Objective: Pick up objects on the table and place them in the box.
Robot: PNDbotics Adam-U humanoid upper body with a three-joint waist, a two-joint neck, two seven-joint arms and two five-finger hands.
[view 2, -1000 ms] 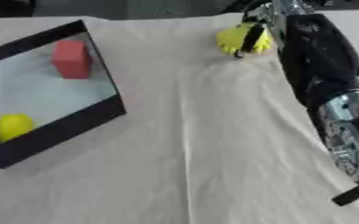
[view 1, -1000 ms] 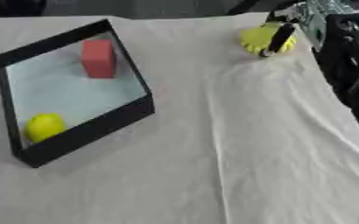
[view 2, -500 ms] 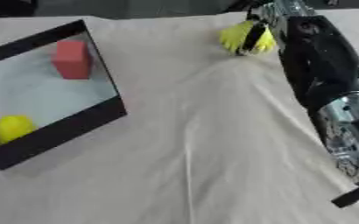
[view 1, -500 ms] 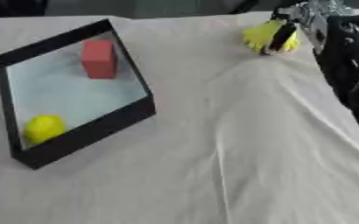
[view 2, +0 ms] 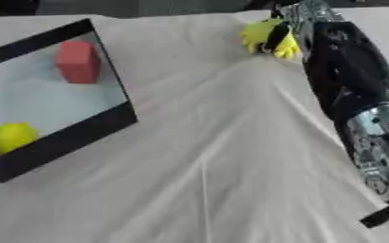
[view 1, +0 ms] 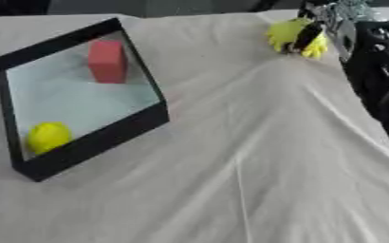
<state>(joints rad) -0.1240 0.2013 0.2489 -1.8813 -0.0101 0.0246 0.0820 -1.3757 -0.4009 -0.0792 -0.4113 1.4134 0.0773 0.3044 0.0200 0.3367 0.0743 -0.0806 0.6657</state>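
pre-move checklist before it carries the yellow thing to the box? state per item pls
1. Right hand on the yellow object: ok, fingers curled round it at the far right of the table.
2. Object lifted off the cloth: not yet.
3. Box open with free floor: ok, bare space between the red block and the yellow ball.
4. Path to the box: ok, only wrinkled cloth between.
5. Left hand: cannot tell, not in view.
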